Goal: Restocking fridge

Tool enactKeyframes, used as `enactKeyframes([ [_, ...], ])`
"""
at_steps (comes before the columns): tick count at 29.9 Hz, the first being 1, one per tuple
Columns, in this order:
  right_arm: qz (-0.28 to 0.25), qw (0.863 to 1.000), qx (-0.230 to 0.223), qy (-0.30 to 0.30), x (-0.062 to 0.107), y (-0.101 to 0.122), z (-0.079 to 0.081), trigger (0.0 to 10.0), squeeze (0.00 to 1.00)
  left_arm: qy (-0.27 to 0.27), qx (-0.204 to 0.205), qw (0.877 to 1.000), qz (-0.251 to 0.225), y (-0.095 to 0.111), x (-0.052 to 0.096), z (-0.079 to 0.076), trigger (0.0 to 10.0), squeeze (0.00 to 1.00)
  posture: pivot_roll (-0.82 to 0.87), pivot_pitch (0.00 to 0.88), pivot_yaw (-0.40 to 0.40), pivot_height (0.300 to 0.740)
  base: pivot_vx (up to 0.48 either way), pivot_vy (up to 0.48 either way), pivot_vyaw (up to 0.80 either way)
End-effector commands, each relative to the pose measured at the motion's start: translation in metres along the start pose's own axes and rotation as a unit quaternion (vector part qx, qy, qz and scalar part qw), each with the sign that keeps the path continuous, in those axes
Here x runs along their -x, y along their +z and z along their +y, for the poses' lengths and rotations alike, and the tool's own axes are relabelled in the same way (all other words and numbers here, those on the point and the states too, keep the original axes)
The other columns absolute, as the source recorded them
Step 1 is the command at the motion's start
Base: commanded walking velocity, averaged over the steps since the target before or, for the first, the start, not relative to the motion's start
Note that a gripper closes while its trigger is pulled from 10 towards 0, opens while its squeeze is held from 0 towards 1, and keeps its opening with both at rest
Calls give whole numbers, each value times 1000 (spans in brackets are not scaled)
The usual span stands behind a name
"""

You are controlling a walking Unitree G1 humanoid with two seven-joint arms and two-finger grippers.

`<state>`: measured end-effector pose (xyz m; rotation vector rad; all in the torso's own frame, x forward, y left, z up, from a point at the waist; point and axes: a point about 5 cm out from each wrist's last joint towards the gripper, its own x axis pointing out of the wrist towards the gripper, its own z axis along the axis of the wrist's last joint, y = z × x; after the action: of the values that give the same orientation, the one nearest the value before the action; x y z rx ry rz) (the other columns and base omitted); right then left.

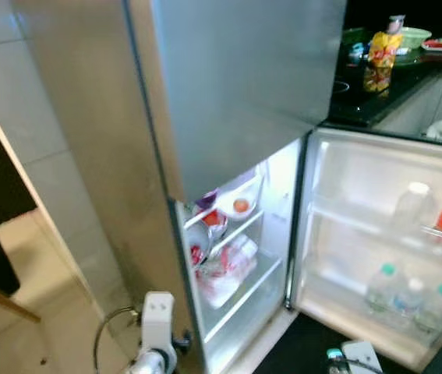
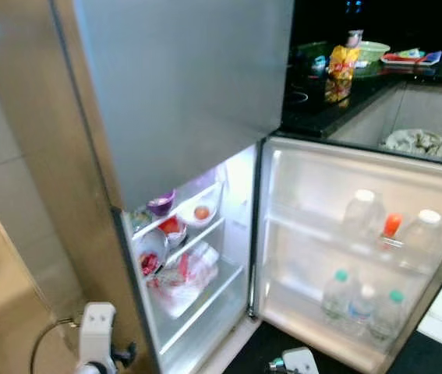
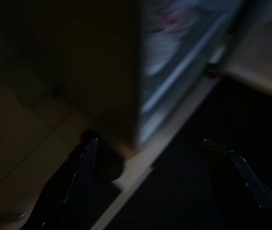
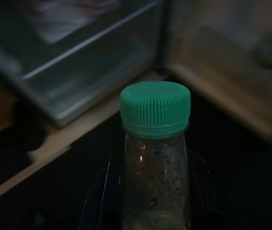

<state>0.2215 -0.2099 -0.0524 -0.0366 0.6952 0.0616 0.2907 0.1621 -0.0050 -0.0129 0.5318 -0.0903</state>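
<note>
The left gripper [image 3: 147, 158] hangs low by the fridge [image 1: 228, 93], its fingers [image 3: 78, 177] spread wide on nothing, in a dark, blurred view. The fridge's lower door [image 2: 361, 249] stands open, with bowls and a bag on lit shelves and bottles in its racks. The right gripper [image 4: 150, 191] pinches a clear bottle [image 4: 156, 172] with a green cap [image 4: 155, 109]; its lower body is cut off.

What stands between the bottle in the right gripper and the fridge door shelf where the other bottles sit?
Nothing visible. The fridge door hangs open, and the green-capped bottle held by the right gripper sits low in front of it. The bottles on the lower door shelf leave clear room on the hinge side.
</note>
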Motion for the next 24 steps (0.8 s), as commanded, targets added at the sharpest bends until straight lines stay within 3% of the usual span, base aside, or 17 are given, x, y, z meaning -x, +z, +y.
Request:
enactKeyframes([
  [1,1,1000,-8,5,0,-2,3,10000,0,6,-2,1000,17,-7,2,4,10000,0,-61,80,47,740,0,-480,0],
  [12,-1,1000,-6,11,-3,4,5,10000,0,8,-2,1000,16,-3,0,5,10000,0,-58,100,39,740,0,-480,0],
  [21,1,1000,7,22,-2,2,6,10000,0,6,-13,1000,15,-7,2,6,10000,0,-96,62,42,740,0,0,0],
  [24,-6,1000,5,18,-2,4,4,10000,0,-5,-9,1000,17,-9,3,7,10000,0,-94,51,47,740,0,480,0],
])
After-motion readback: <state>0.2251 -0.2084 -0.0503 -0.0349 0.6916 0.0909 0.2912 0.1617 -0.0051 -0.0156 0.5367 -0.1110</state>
